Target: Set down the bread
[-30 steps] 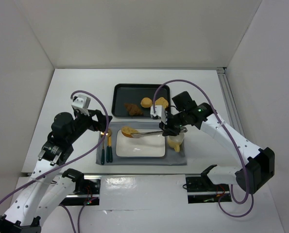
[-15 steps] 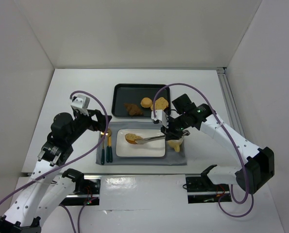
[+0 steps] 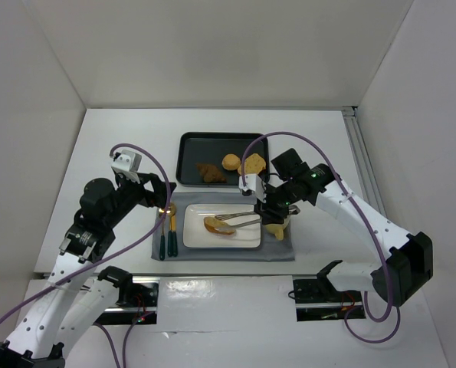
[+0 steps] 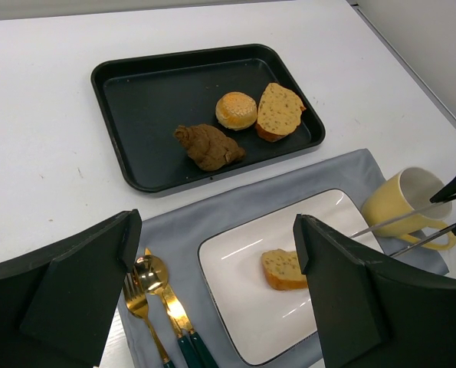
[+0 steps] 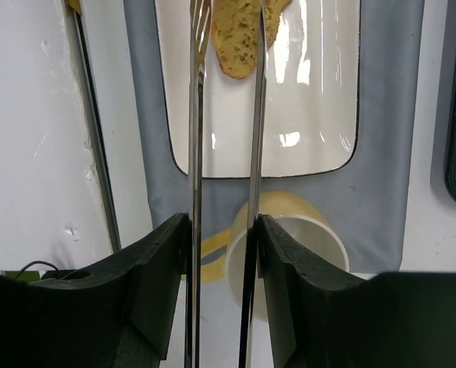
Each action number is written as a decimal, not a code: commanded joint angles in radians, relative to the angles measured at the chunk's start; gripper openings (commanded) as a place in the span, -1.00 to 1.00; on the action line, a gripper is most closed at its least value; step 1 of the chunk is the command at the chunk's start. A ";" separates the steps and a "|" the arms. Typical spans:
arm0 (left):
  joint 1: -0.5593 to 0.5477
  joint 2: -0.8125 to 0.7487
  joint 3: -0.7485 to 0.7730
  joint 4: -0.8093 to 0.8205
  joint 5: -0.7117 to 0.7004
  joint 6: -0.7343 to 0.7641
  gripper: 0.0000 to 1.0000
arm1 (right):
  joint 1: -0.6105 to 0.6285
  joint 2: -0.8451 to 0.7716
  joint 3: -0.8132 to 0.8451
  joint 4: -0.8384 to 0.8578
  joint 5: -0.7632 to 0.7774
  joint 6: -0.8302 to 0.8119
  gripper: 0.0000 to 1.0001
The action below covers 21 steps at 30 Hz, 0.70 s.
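Lying on white plate (image 5: pixel 304 115) at tongs' (image 5: pixel 196 153) tips: bread (image 5: pixel 239 42), golden, darker crust.

One plate (image 4: pixel 239 303), one tray (image 4: pixel 136 107), one mug (image 4: pixel 385 203)

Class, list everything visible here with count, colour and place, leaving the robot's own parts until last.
tray: 1, black, far part of the white table
pastry: 1, dark brown, in tray
round bun: 1, orange, in tray
wide slice: 1, golden, in tray
placemat: 1, grey, nearer than tray
plate: 1, white, on placemat
bread: 1, golden-brown, on plate
mug: 1, yellow, right of plate
fork: 1, gold, left of plate
spoon: 1, gold, beside fork
tongs: 1, silver, tips over plate
left hand: 1, black, open, by the fork
right hand: 1, black, closed on tongs
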 commanded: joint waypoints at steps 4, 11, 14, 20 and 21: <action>0.004 -0.013 0.006 0.047 -0.005 0.016 1.00 | -0.005 -0.046 0.052 -0.026 -0.021 -0.007 -0.01; 0.004 -0.013 0.006 0.047 -0.005 0.016 1.00 | -0.023 -0.147 0.170 0.027 0.025 0.082 -0.05; 0.004 -0.013 0.006 0.047 -0.005 0.016 1.00 | -0.071 -0.158 0.205 0.085 0.098 0.134 -0.10; 0.004 -0.013 0.006 0.056 -0.005 0.016 1.00 | -0.376 -0.204 0.081 0.317 0.087 0.189 -0.10; 0.004 -0.013 0.006 0.056 -0.005 0.016 1.00 | -0.493 -0.204 0.066 0.337 0.061 0.200 -0.10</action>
